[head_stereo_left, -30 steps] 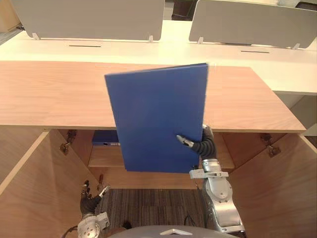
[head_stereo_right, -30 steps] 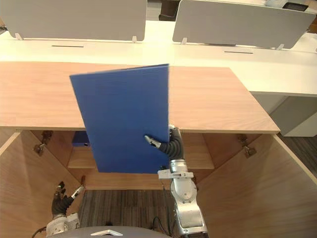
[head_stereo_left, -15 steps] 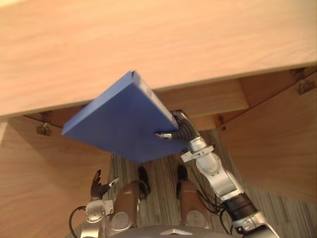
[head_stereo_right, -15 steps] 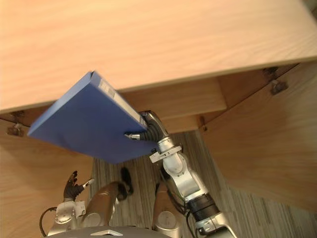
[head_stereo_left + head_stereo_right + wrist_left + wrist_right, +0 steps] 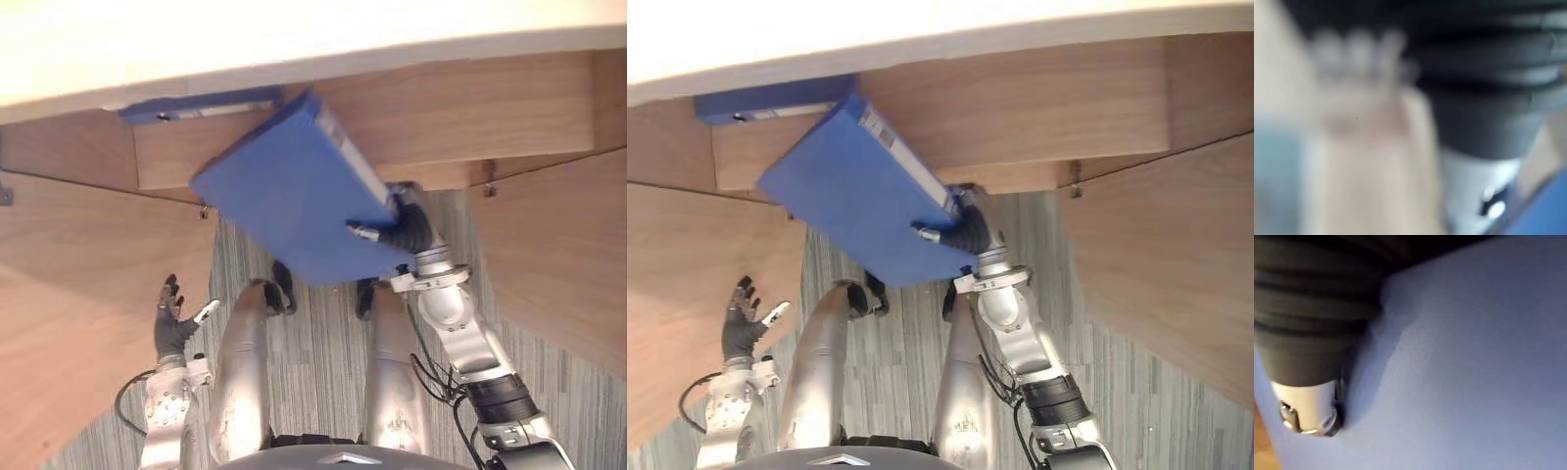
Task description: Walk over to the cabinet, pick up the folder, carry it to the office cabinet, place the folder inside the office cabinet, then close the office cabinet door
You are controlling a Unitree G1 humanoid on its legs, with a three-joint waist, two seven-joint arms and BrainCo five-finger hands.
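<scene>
Lowest down, above the grey striped carpet (image 5: 323, 382), the left hand (image 5: 172, 328) hangs with fingers loosely spread, holding nothing. Beyond it the right hand (image 5: 407, 231) clamps the near corner of the tilted blue rectangular folder (image 5: 279, 196), thumb on its face, fingers hidden behind. The folder's far corner shows against the wooden cabinet (image 5: 441, 108) shelf; contact is unclear. Farther in lies a second blue folder (image 5: 196, 104), partly cut off by the cabinet's top. Open doors (image 5: 69, 264) flank both sides.

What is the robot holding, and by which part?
The right hand grips the blue folder at a corner beside its spine; the left hand is open and empty.
</scene>
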